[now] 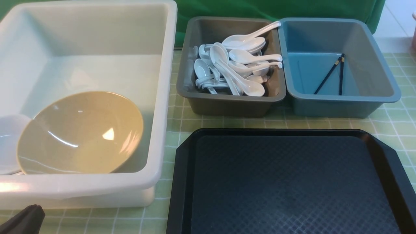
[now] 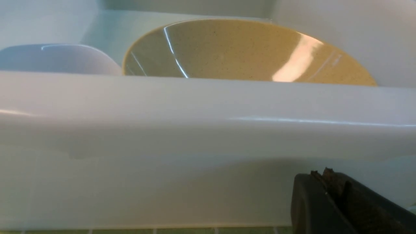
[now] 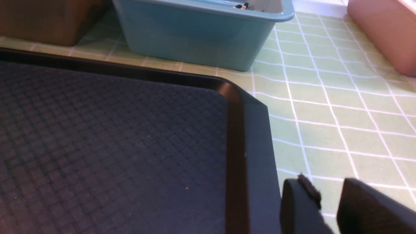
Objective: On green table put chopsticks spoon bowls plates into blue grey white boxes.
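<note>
The tan bowl [image 1: 81, 133] leans tilted inside the big white box [image 1: 97, 188], with a white plate [image 1: 8, 143] beside it at the left. The grey box [image 1: 227, 104] holds several white spoons [image 1: 240, 61]. Both chopsticks [image 1: 334, 74] lie in the blue box [image 1: 341, 104]. My left gripper [image 2: 325, 173] is shut and empty, above the green table [image 1: 169, 143] just outside the white box's near wall [image 2: 195, 130]; the bowl [image 2: 247, 52] shows over the rim. My right gripper [image 3: 326, 185] is open and empty, over the table [image 3: 341, 107] beside the black tray's corner.
A black textured tray [image 1: 286, 185] with nothing on it fills the near right of the table. A pink container [image 3: 383, 32] stands on the table to the right of the blue box [image 3: 195, 35].
</note>
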`<state>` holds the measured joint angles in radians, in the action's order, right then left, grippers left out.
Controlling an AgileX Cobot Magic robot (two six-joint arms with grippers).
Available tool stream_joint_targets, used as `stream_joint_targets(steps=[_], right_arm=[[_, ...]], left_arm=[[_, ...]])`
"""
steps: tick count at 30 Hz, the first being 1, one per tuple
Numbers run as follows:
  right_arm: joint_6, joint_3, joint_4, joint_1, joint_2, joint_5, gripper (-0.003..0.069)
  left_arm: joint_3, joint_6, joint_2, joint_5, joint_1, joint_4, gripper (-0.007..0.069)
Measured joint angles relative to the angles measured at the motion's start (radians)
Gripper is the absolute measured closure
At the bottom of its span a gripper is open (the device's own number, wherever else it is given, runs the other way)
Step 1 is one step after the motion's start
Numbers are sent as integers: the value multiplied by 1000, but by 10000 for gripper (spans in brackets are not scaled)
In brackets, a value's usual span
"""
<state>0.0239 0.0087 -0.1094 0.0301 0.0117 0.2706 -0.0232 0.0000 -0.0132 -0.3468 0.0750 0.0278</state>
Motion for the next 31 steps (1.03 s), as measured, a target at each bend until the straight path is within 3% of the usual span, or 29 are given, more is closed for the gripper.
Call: stream_joint_targets(steps=[31], right_arm=[[0, 0, 0, 0, 0, 0, 445]], left_arm=[[-2, 0, 0, 19, 0, 0, 627]])
